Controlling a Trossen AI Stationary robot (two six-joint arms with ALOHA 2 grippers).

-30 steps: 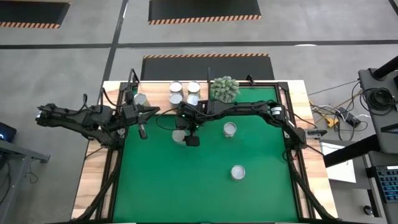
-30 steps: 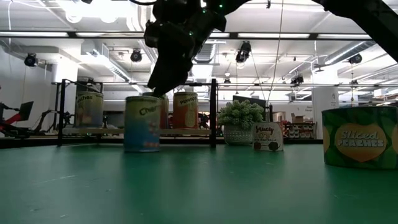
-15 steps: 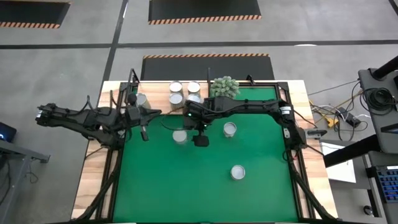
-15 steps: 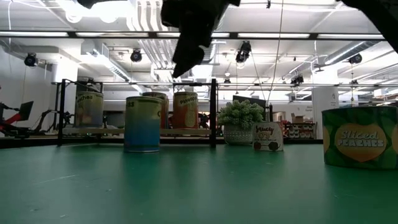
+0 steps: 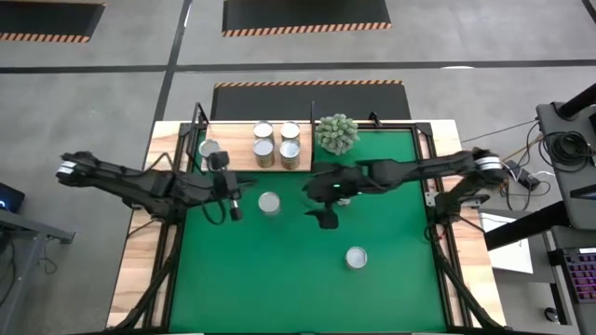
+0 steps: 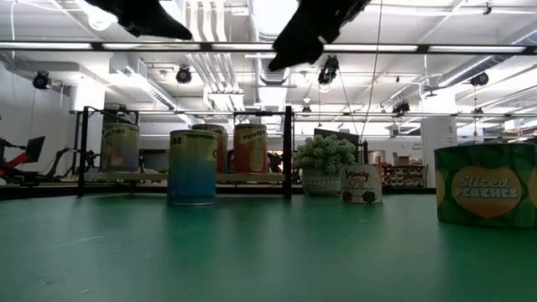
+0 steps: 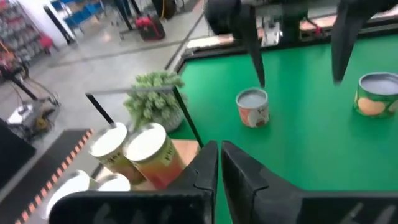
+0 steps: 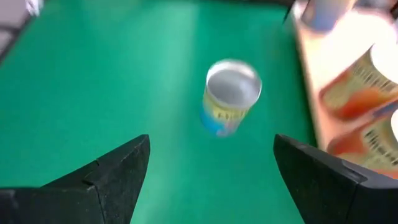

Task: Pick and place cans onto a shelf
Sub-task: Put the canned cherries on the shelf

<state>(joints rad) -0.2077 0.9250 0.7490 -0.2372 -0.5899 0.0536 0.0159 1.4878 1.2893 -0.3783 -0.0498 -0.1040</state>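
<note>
The pale wooden shelf (image 5: 235,140) lies along the table's far edge and bears several cans (image 5: 264,131); they also show in the left wrist view (image 7: 146,149). A blue-and-yellow can (image 5: 269,203) stands upright on the green mat and also shows in the right wrist view (image 8: 230,99). My right gripper (image 5: 324,216) hangs open and empty above the mat, to the right of that can. My left gripper (image 5: 236,210) is shut and empty, just left of it. A short can (image 7: 252,107) stands under my right arm. A peach can (image 5: 356,258) stands nearer the front.
A spiky grey-green plant ball (image 5: 336,133) sits at the shelf's right end. Black frame rails (image 5: 424,158) run along the mat's sides. In the low view the peach can (image 6: 485,184) stands close at the right.
My right gripper has risen and gone toward the table's right edge, away from the blue-and-yellow can, which stays standing on the mat. My left gripper has moved toward the table's right, closer to that can.
</note>
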